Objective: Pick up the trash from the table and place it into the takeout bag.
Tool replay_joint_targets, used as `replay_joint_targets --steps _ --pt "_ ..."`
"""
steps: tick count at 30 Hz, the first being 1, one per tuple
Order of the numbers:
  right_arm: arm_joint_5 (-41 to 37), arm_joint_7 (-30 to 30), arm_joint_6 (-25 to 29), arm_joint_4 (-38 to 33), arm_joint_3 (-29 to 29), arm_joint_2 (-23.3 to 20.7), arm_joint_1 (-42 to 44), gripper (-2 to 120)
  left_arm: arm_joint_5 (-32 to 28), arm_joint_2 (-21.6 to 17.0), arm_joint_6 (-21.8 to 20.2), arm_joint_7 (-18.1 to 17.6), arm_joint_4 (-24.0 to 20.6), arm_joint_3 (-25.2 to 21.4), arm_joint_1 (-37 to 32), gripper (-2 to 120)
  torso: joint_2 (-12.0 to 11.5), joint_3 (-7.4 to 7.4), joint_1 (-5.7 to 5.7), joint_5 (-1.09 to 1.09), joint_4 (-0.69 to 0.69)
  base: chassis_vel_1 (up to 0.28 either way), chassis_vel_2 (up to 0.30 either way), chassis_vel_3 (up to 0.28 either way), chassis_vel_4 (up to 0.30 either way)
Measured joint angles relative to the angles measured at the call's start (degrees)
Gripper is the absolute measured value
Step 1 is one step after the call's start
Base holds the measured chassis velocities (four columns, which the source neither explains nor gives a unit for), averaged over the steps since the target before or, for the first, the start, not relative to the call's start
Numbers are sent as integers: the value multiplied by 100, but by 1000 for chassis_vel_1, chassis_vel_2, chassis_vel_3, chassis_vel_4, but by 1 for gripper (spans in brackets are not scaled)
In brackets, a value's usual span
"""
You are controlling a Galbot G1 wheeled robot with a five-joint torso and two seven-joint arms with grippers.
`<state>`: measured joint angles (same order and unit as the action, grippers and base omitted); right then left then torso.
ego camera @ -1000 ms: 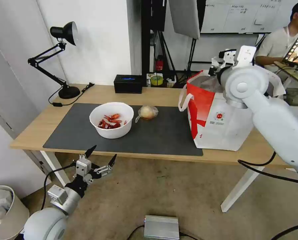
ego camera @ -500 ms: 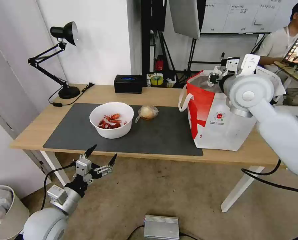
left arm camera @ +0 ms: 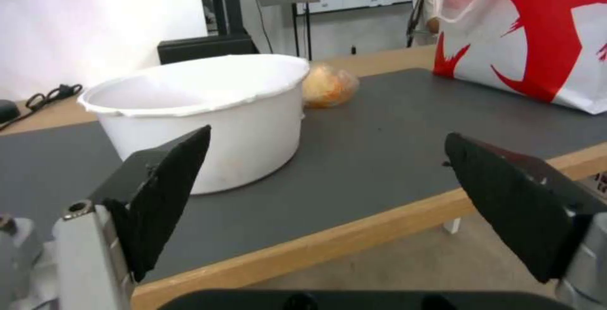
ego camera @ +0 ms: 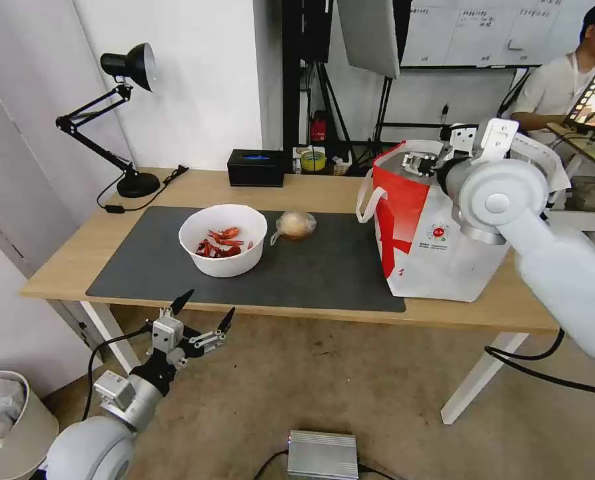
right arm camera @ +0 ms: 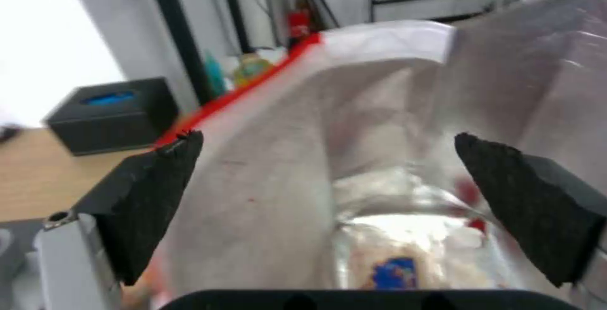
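We see the right tool [ego camera: 422, 162] agape, empty, over the takeout bag [ego camera: 437, 247], packaging already inside; bowl [ego camera: 223, 239] and wrapped ball [ego camera: 295, 225] remain on the bench [ego camera: 177, 187]; left tool [ego camera: 197, 319] parked low, fingers spread

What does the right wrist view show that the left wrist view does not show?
Right wrist view alone: the silver foil inside of the large white takeout bag with red side panel, and the open right gripper above it. Left wrist view alone: the white round bowl, the tan ball in clear wrap, the dark grey mat, the open left gripper. Both: the bag and the black rectangular box.
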<state>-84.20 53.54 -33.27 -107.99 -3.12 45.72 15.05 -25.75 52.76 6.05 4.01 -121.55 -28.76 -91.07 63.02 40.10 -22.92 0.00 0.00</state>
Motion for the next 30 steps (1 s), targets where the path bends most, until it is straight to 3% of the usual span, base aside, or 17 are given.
replay_joint_targets --steps 7,10,14,18,24,30 --pt "360 -1089 556 -228 -79 15 36 100 -16 -48 0 -2 -17 -15 -7 100 0 0 0 0 0 0 0 0 0" --pt "621 -2118 1000 -430 -214 -34 92 100 -41 -53 0 -2 -32 -51 -18 100 0 0 0 -1 2 0 0 0 0" --pt "769 -2564 1175 -521 -249 -116 191 100 -49 -53 0 -3 -34 -56 -20 100 0 0 0 -1 2 0 0 0 0" --pt "1848 -4065 1732 -1025 -21 -741 1251 100 -73 -143 -1 -4 55 150 152 100 0 0 0 0 -2 0 0 0 0" --pt "2619 -4239 2215 -1317 256 -959 2421 100 -75 -126 12 -3 114 191 208 100 1 0 0 1 1 0 0 0 0" --pt "3547 -4110 2896 -1381 636 -682 3906 100 -39 -22 26 1 130 220 215 100 0 0 0 0 0 0 0 0 0"
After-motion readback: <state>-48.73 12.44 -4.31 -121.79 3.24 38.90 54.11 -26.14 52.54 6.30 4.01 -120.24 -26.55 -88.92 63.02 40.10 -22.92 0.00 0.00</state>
